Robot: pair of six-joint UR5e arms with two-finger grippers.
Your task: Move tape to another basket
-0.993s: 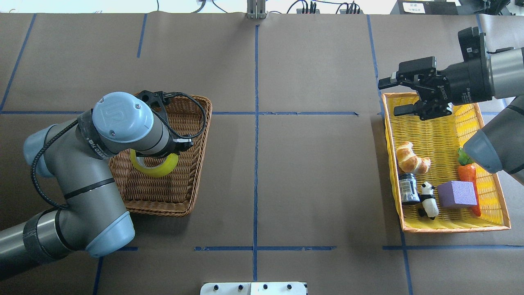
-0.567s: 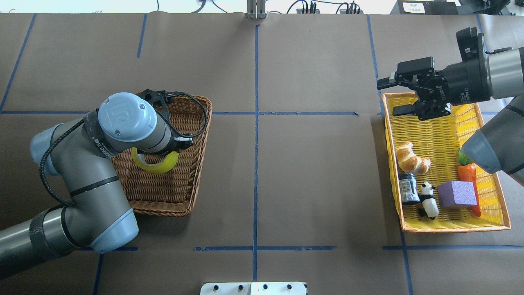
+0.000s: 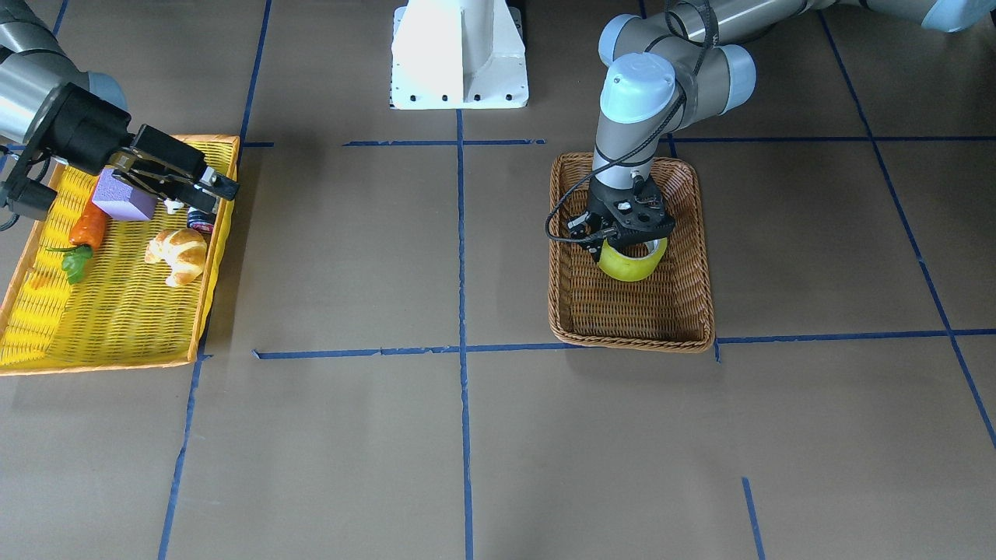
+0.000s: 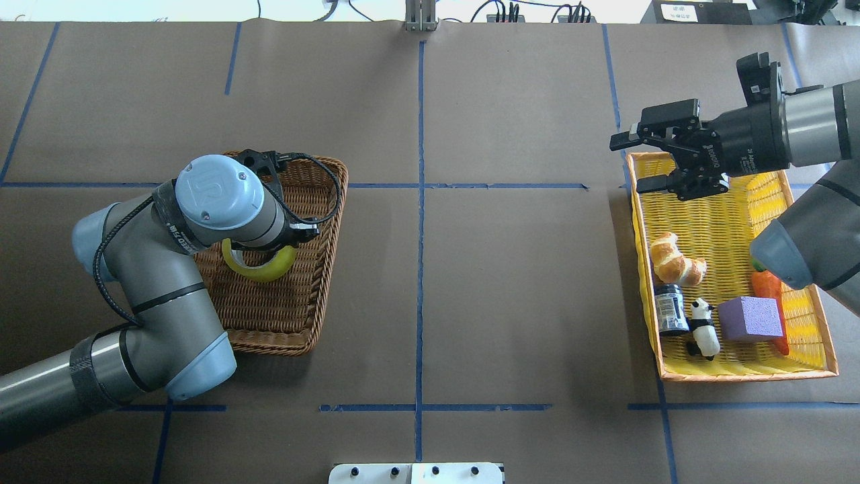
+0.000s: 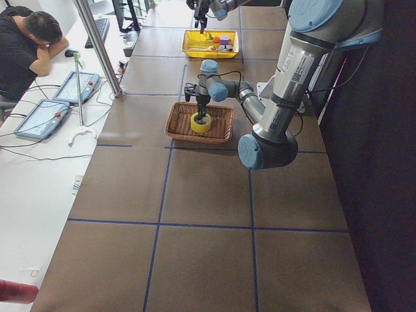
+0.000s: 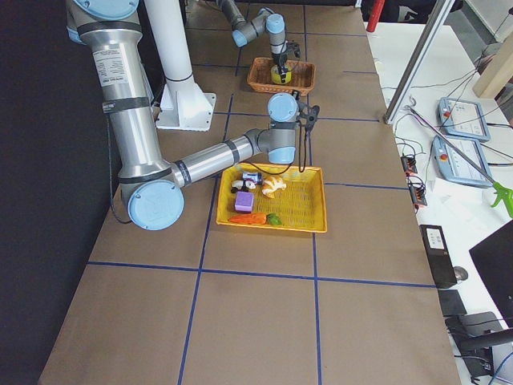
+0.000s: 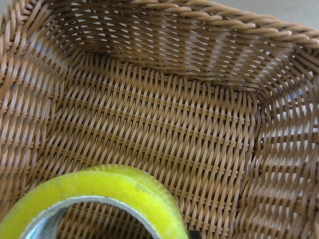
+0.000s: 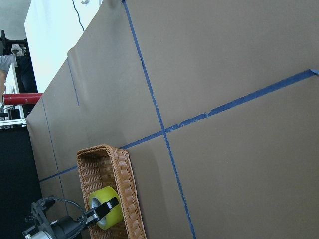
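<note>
Brown paper crossed with blue tape lines covers the desk [image 3: 350, 435]. From the front-facing camera, the left hand [image 3: 629, 247] points straight down inside the outline of the wicker basket [image 3: 632, 341], clamped on the tape [image 3: 630, 266]. At the far side of this view, the right hand [image 3: 214, 194] hangs with its fingers spread and nothing between them, over a corner of the yellow tray [image 3: 101, 311] that holds a croissant [image 3: 180, 250] and a purple block [image 3: 123, 198]. Overhead, the left arm's wrist covers most of the roll, so only a yellow crescent [image 4: 265, 270] shows near the basket's middle. The left wrist camera has the roll's rim [image 7: 99, 191] close beneath the lens, with woven floor and walls [image 7: 164, 124] behind it. The right wrist camera looks across the desk and shows a dark finger [image 8: 102, 209] lying across the roll's side. The roll may be resting on the weave or hanging just above it, and no view settles which. As I read it, the carrying is done, since the roll is already within the wicker basket. What remains is to set it down if it hangs, let go and lift clear.
</note>
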